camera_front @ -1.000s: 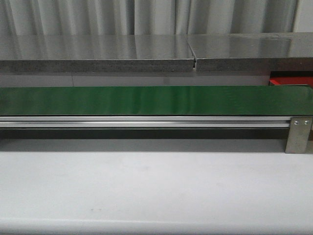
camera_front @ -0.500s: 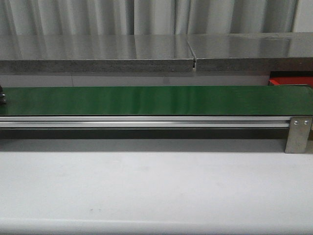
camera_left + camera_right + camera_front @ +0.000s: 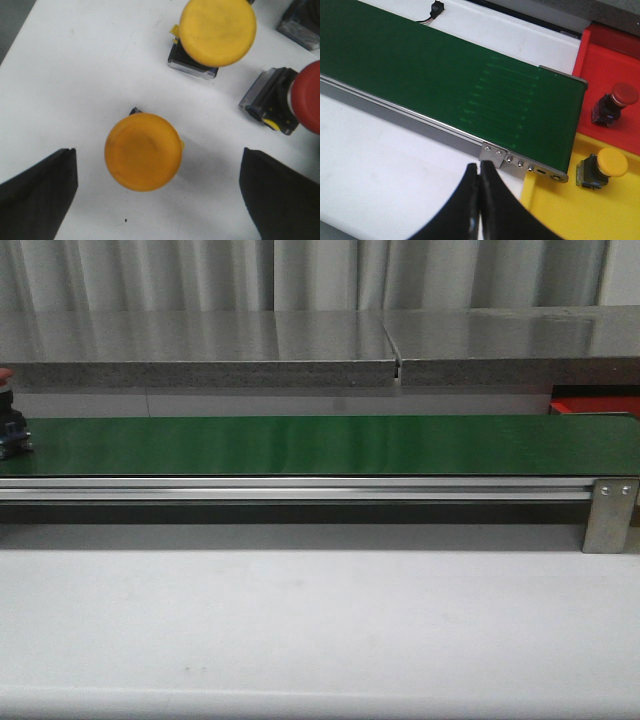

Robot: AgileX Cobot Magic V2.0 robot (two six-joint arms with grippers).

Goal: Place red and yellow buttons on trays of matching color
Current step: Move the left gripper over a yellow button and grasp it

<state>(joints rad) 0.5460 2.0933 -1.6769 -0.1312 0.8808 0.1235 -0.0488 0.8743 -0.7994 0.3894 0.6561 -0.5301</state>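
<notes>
In the left wrist view my left gripper (image 3: 159, 167) is open above a white surface, and an upright yellow button (image 3: 143, 151) lies between its fingers without touching either. Beyond it are a second yellow button (image 3: 217, 31) and a red button (image 3: 307, 97) standing upright. In the front view another red button (image 3: 10, 428) rides on the far left end of the green belt (image 3: 320, 445). My right gripper (image 3: 480, 170) is shut and empty near the belt's end. Beside it, a red tray (image 3: 607, 55) holds a red button (image 3: 616, 101), and a yellow tray (image 3: 570, 215) holds a yellow button (image 3: 606, 166).
A metal rail (image 3: 300, 488) with an end bracket (image 3: 610, 512) runs along the belt's near side. A grey ledge (image 3: 200, 370) stands behind the belt. One more button base (image 3: 302, 22) shows at the edge of the left wrist view. Neither arm shows in the front view.
A red button has entered the front view at the belt's far left end and moved slightly to the right.
</notes>
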